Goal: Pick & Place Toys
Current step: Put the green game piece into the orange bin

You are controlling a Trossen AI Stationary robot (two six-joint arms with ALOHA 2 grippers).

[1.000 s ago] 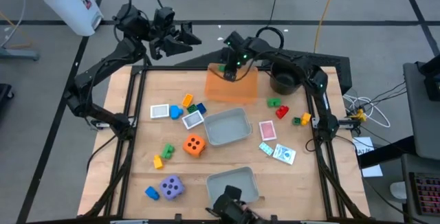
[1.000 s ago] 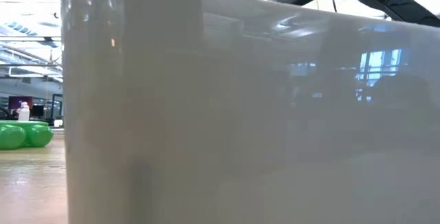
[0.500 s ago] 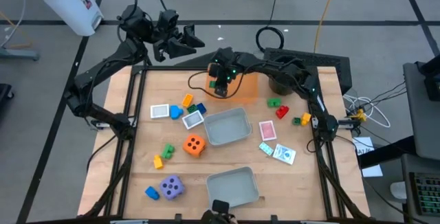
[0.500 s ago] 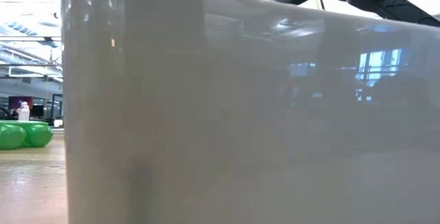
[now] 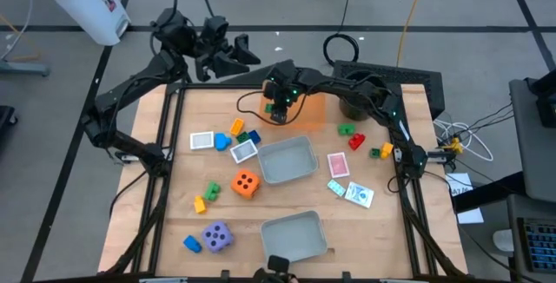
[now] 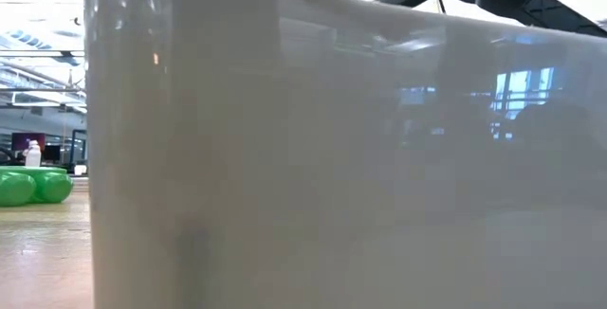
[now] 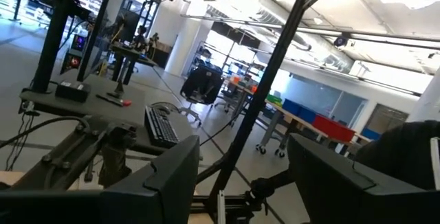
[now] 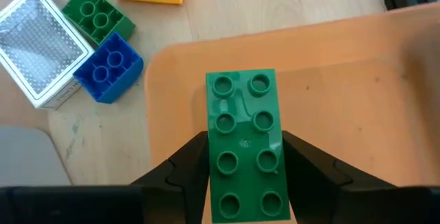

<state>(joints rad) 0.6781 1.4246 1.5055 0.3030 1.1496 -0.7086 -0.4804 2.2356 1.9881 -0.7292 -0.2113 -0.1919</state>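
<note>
Green brick (image 8: 244, 148) clamped in right gripper (image 8: 244, 183) above the orange tray (image 8: 344, 80).
Left gripper (image 5: 230, 53) hangs with jaws apart beyond the table's far edge. Judged early: dice, cards and other bricks remain scattered on the table (image 5: 417, 240); grey trays show nothing inside.

a wooden table (image 5: 287, 205) carries scattered bricks, two dice, cards, three trays and seemingly a black pot (image 5: 358, 102).
</note>
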